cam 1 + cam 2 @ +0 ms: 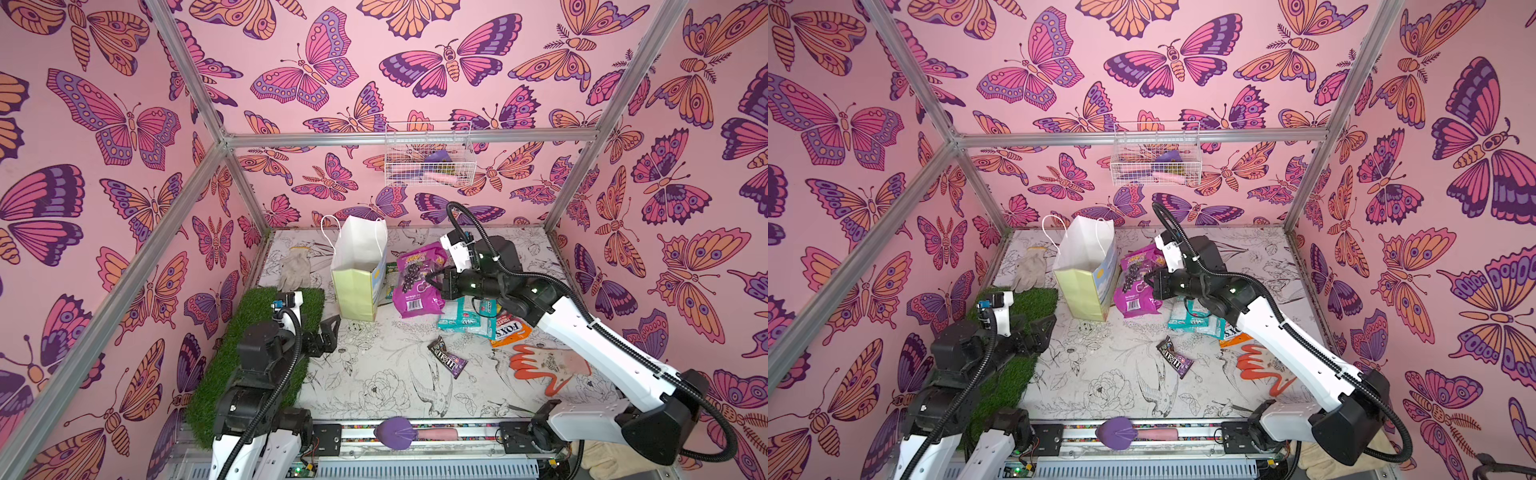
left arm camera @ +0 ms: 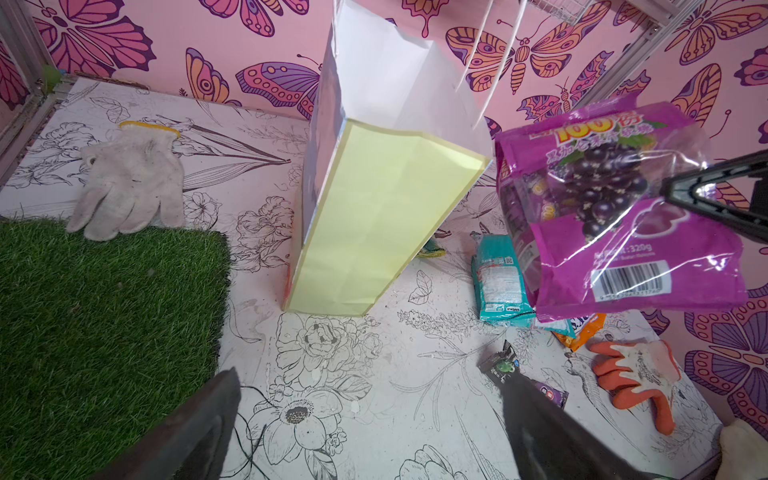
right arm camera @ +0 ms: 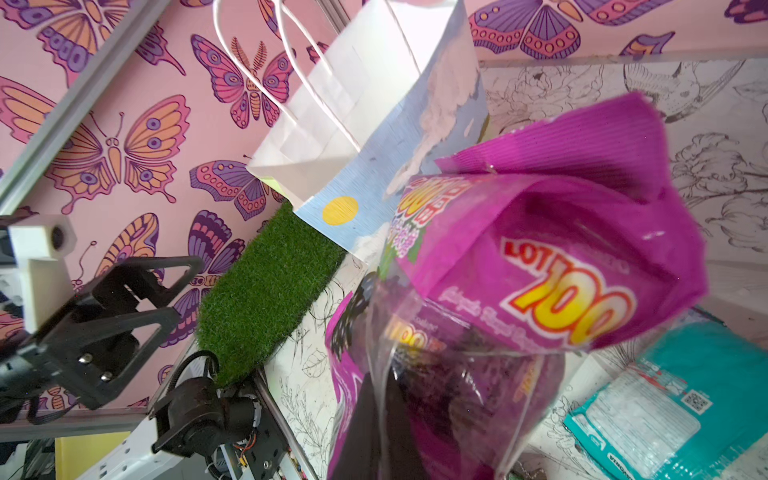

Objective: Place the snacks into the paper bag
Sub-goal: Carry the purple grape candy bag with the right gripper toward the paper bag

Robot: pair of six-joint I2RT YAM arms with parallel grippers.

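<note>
The right gripper (image 1: 434, 279) is clamped on the purple grape pouch (image 1: 415, 282), pinching it at mid-height on the edge facing the arm. In the left wrist view the pouch (image 2: 615, 216) hangs from that grip with its lower edge raised over the packets behind it. Its top is crumpled.

Just past the pouch, on the far side from the right gripper's fingertips, stands the paper bag (image 1: 355, 291). It is upright and open-mouthed, with its blue printed front (image 3: 415, 137) turned to the pouch. The pouch is outside the bag and close beside it; I cannot tell whether the two touch. A green packet (image 1: 390, 278) lies between them on the table.

Under the right gripper's wrist lie the teal packets (image 1: 465, 318). The orange Fox's bag (image 1: 509, 330) sits further back under the forearm. The small M&M's packet (image 1: 446, 356) lies apart on the open table nearer the arm bases. The orange-and-grey glove (image 1: 548, 365) lies beside the forearm.

The left gripper (image 1: 326, 336) hangs with its jaws spread wide and nothing between them, at the edge of the artificial grass mat (image 1: 257, 324). The bag stands ahead of its fingertips, and the grey-white glove (image 2: 129, 187) lies ahead and off to the mat side.
</note>
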